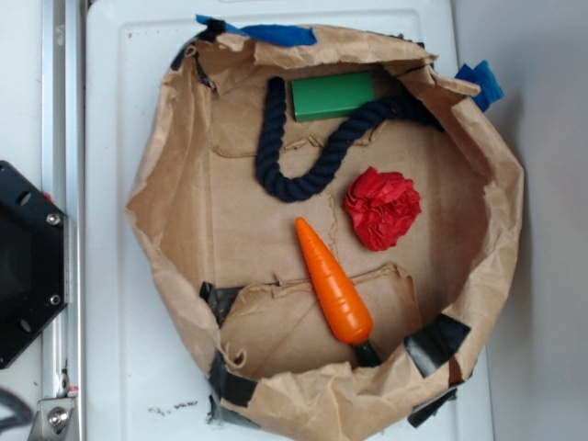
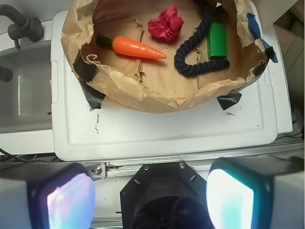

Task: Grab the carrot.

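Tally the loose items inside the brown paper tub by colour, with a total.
Orange: 1, the carrot
Red: 1, the crumpled paper ball
Green: 1, the block
Dark navy: 1, the rope
Total: 4

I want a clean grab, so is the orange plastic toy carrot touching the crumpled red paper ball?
Apart. The exterior view shows bare brown paper between the orange plastic toy carrot and the crumpled red paper ball.
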